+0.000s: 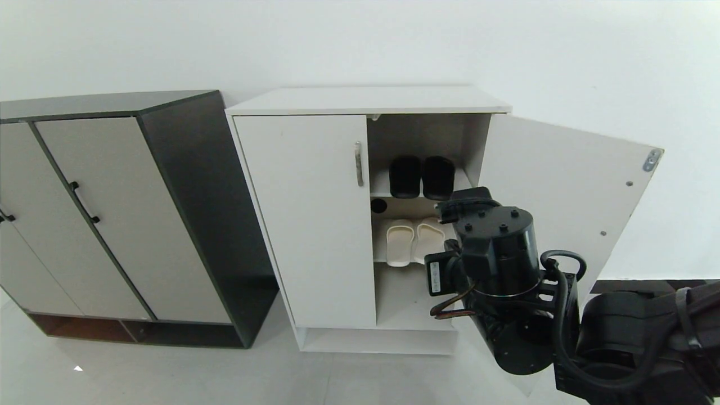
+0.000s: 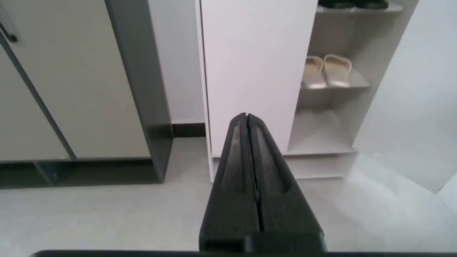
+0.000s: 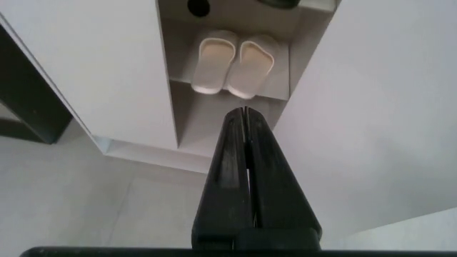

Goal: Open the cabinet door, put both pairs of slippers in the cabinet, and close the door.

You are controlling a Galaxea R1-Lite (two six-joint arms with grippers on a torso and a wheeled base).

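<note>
A dark grey cabinet [image 1: 185, 214] with pale doors and black handles stands on the robot's left, its side a little apart from a white cabinet [image 1: 365, 101] that backs onto the white wall. The white cabinet's right door [image 1: 562, 191] is swung wide open; its left door [image 1: 306, 219] is shut and carries an upright metal handle [image 1: 358, 163] at its inner edge. In the open half, the black slippers [image 1: 422, 177] sit side by side on the upper shelf, and the cream slippers [image 1: 413, 239] sit side by side on the shelf below.

The right gripper [image 3: 245, 111] hangs in front of the open compartment, below the cream pair, its fingers pressed together on nothing. The left gripper [image 2: 246, 116] is well above the floor facing the shut door, likewise closed and empty.

A metal plate [image 1: 651, 160] shows at the open door's top corner. A white label [image 1: 434, 277] on the right wrist has print too small to read.
</note>
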